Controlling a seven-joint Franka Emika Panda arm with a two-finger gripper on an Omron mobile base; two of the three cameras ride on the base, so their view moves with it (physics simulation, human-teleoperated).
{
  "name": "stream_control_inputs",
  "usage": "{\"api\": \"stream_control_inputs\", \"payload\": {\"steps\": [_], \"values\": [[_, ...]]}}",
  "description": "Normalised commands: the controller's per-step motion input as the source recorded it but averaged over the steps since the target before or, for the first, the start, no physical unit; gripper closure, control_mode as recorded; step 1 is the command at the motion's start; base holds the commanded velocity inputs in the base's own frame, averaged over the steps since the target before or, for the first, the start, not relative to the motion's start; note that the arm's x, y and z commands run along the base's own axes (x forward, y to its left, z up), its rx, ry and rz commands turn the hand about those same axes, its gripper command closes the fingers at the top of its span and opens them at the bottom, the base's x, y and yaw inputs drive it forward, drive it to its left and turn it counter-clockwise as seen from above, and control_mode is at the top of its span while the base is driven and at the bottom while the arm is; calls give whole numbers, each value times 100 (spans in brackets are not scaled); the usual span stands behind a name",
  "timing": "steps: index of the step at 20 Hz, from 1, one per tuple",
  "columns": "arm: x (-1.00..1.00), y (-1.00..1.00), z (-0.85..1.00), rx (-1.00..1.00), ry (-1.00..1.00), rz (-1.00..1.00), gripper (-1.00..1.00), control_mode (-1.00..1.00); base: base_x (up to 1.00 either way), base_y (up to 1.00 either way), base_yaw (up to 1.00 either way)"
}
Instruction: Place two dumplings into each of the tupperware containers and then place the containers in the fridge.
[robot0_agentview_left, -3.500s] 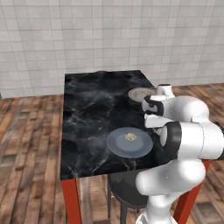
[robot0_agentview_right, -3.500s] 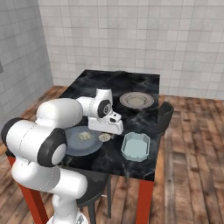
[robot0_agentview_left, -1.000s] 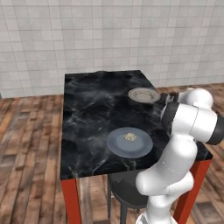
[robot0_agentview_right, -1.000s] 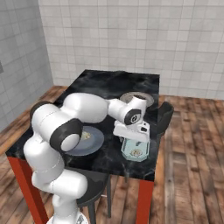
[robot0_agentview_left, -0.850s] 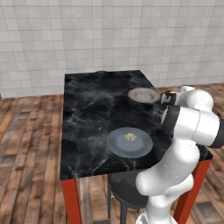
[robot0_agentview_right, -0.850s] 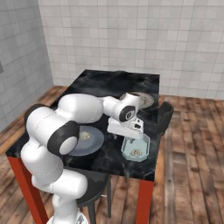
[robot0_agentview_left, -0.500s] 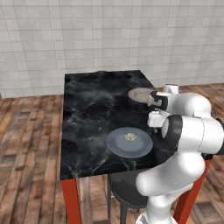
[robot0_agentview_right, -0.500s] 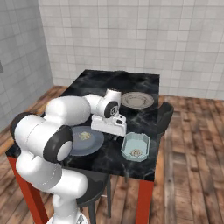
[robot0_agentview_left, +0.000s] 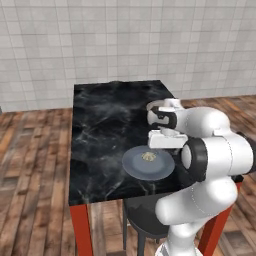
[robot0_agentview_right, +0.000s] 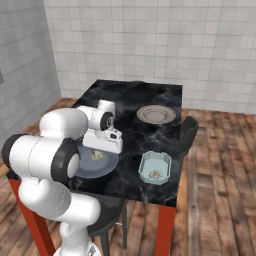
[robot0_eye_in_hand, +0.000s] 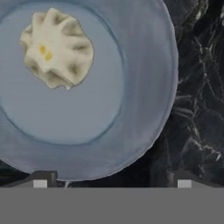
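Observation:
My gripper (robot0_eye_in_hand: 112, 181) hangs open just above the round blue-grey plate (robot0_agentview_right: 84, 170), its fingertips (robot0_eye_in_hand: 40, 180) wide apart with nothing between them. One tan crimped dumpling (robot0_eye_in_hand: 57, 48) lies on that plate (robot0_eye_in_hand: 144, 109), ahead and to the left in the hand view. In the left base view the dumpling (robot0_agentview_left: 148, 156) sits mid-plate (robot0_agentview_left: 135, 169) beneath my hand (robot0_agentview_left: 161, 148). To the right, a pale blue-green tupperware container (robot0_agentview_right: 148, 161) stands near the table's front edge with a dumpling (robot0_agentview_right: 156, 174) inside. The fridge is out of view.
A round beige plate (robot0_agentview_right: 156, 114) sits at the back right of the black marble table (robot0_agentview_right: 125, 95). A dark chair back (robot0_agentview_right: 188, 131) stands by the table's right edge. The table's front edge (robot0_agentview_left: 120, 194) lies close to the blue-grey plate.
The arm swung left from over the tupperware container to above the blue-grey plate. A dumpling stays behind in the container. The jaws remain open.

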Motion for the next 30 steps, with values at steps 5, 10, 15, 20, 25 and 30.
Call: {"api": "stream_control_inputs", "payload": {"steps": [5,10,15,20,25,30], "values": [[28,30,-1,0,2,0,-100,-100,0,0,0],[18,29,-31,0,-3,0,-100,-100,0,0,0],[21,17,-33,0,-13,0,-100,-100,0,0,0],[16,1,-30,0,-21,0,-100,-100,0,0,0],[17,2,-33,0,-16,0,-100,-100,0,0,0],[17,6,-10,0,-7,0,-100,-100,0,0,0]]}}
